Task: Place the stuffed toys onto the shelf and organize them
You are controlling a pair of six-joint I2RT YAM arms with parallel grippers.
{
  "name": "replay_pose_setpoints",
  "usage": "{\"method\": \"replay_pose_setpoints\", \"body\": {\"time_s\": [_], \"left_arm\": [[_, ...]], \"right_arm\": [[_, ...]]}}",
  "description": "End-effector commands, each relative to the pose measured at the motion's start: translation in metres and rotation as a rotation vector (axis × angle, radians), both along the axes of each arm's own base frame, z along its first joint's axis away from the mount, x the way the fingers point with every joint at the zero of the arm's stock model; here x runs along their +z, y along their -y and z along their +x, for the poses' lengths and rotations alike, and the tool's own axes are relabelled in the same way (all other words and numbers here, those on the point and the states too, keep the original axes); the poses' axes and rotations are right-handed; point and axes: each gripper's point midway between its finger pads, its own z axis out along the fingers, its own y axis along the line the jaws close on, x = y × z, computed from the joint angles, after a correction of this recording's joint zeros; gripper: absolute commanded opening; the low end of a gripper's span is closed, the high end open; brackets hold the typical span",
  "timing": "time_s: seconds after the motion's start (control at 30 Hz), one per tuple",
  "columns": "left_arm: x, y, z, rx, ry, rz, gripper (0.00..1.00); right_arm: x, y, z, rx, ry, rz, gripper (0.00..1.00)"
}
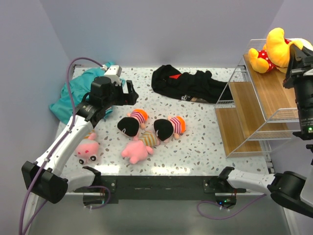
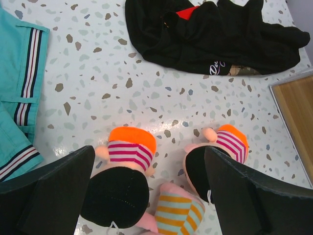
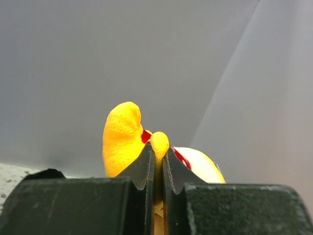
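Observation:
Two black-haired dolls in striped tops [image 1: 132,123] [image 1: 168,127] lie mid-table, with a pink pig in a striped top [image 1: 139,148] in front of them and another pink pig [image 1: 88,149] at the left. My left gripper [image 1: 128,93] is open and empty above the dolls; its wrist view shows both dolls [image 2: 124,166] [image 2: 222,149] and the striped pig [image 2: 181,210] between its fingers [image 2: 58,196]. My right gripper [image 1: 296,54] is shut on a yellow bear [image 1: 279,46] over the top tier of the shelf [image 1: 259,105]. The right wrist view shows the gripper [image 3: 157,155] pinching a yellow limb [image 3: 159,143].
A teal polo shirt [image 1: 73,93] lies at the back left, also in the left wrist view [image 2: 19,88]. A black garment with a red mark [image 1: 186,83] lies at the back middle, near the shelf's lower tier [image 2: 296,112]. Walls close in the left and back.

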Motion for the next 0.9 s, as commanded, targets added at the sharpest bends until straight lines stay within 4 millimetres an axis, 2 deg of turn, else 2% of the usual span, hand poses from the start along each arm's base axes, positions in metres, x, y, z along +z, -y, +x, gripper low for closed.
{"method": "replay_pose_setpoints", "body": {"time_s": [0.0, 0.13, 0.27, 0.3, 0.37, 0.4, 0.43, 0.47, 0.57, 0.87], "left_arm": [[0.005, -0.003, 0.006, 0.006, 0.038, 0.015, 1.00], [0.006, -0.003, 0.007, 0.005, 0.039, 0.013, 1.00], [0.007, -0.002, 0.006, 0.001, 0.040, 0.011, 1.00], [0.007, -0.002, 0.006, 0.000, 0.041, 0.009, 1.00], [0.007, -0.003, 0.006, 0.001, 0.041, 0.009, 1.00], [0.006, -0.003, 0.005, 0.001, 0.039, 0.007, 1.00], [0.007, -0.003, 0.005, 0.000, 0.042, 0.007, 1.00], [0.008, -0.002, 0.004, 0.000, 0.043, 0.005, 1.00], [0.010, -0.002, 0.003, -0.004, 0.049, -0.001, 1.00], [0.011, -0.001, 0.002, -0.008, 0.054, -0.005, 1.00]], "right_arm": [[-0.004, 0.038, -0.011, -0.175, -0.012, -0.053, 0.00], [-0.015, 0.048, -0.013, -0.242, -0.050, -0.116, 0.00], [-0.040, 0.047, -0.009, -0.255, -0.137, -0.216, 0.00], [-0.054, 0.044, -0.003, -0.267, -0.172, -0.261, 0.00], [-0.068, 0.040, 0.000, -0.258, -0.205, -0.329, 0.00], [-0.080, 0.030, 0.008, -0.232, -0.228, -0.374, 0.00], [-0.085, 0.030, 0.007, -0.225, -0.235, -0.391, 0.00], [-0.098, 0.023, 0.015, -0.222, -0.267, -0.437, 0.00], [-0.119, 0.020, 0.024, -0.249, -0.317, -0.511, 0.00], [-0.142, 0.030, 0.032, -0.389, -0.410, -0.581, 0.00]]}}
